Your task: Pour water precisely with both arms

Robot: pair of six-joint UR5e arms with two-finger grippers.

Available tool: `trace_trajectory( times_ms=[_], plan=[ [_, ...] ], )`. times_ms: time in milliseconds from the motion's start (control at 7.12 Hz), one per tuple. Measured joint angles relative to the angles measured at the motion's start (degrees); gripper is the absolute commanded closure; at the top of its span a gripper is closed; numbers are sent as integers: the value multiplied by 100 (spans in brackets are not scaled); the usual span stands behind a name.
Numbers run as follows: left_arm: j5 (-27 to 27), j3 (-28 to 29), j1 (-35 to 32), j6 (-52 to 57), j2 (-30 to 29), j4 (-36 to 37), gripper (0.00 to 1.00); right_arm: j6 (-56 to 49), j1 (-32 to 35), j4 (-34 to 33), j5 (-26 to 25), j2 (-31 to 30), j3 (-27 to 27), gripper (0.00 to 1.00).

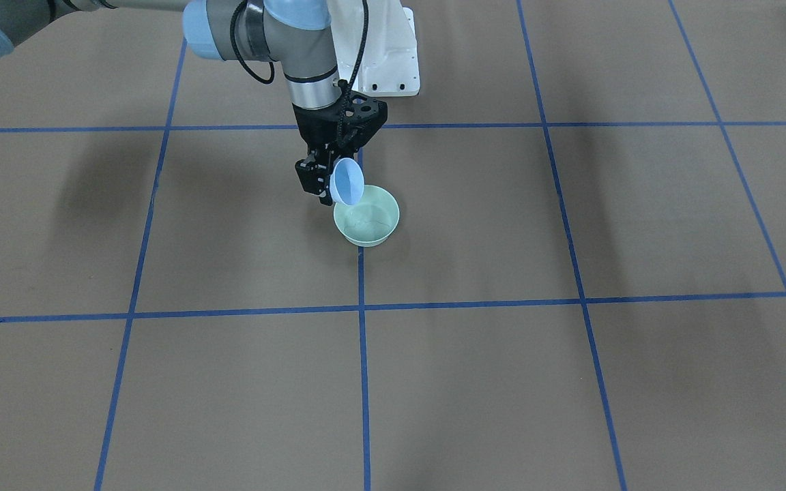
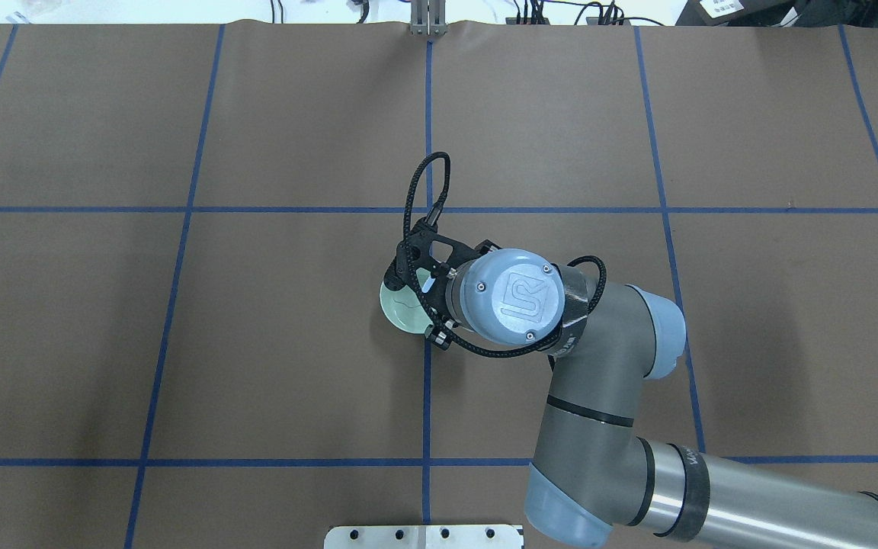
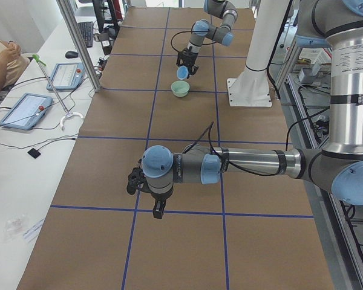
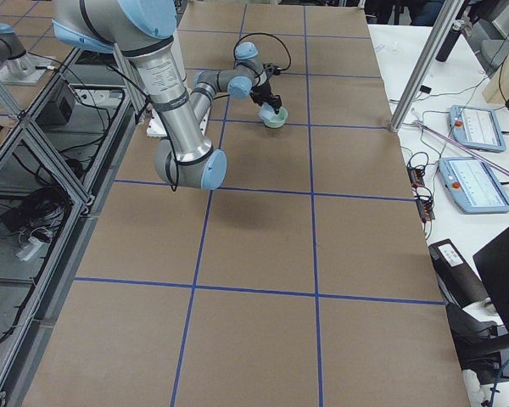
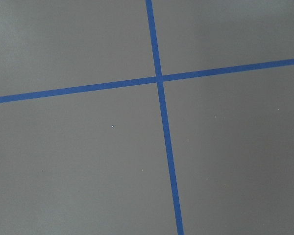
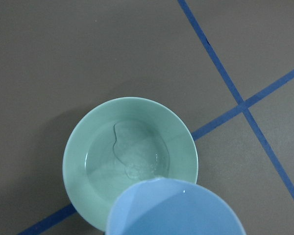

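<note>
My right gripper [image 1: 328, 192] is shut on a light-blue cup [image 1: 348, 183], tipped with its mouth over the near rim of a pale-green bowl [image 1: 367, 217]. The bowl stands on the brown table on a blue tape line. A small pool of clear water [image 6: 134, 152] lies in the bowl [image 6: 73, 161], below the cup's lip [image 6: 176, 208]. From overhead, the right wrist covers most of the bowl [image 2: 399, 309]. My left gripper [image 3: 159, 208] hangs low over the table far from the bowl; I cannot tell whether it is open or shut. The left wrist view shows only table and tape.
The white bolted pedestal [image 1: 386, 61] stands just behind the bowl. Blue tape lines [image 1: 362, 307] grid the brown table. A side bench with tablets [image 3: 24, 109], cables and a seated person [image 3: 0, 60] runs along the far edge, with an aluminium post [image 3: 78, 42].
</note>
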Motion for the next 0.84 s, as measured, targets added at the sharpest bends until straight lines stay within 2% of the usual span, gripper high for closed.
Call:
trace_trajectory(
  times_ms=[421,702,842],
  plan=[
    [5,-2,0,12,70,-56,0,1301,56,897,-108,-225,187,100],
    [5,-20,0,18,125,-62,0,2432,270,1216,-346,-262,314,100],
    [6,-31,0,18,132,-63,0,2947,380,1257,-624,-270,383,100]
  ],
)
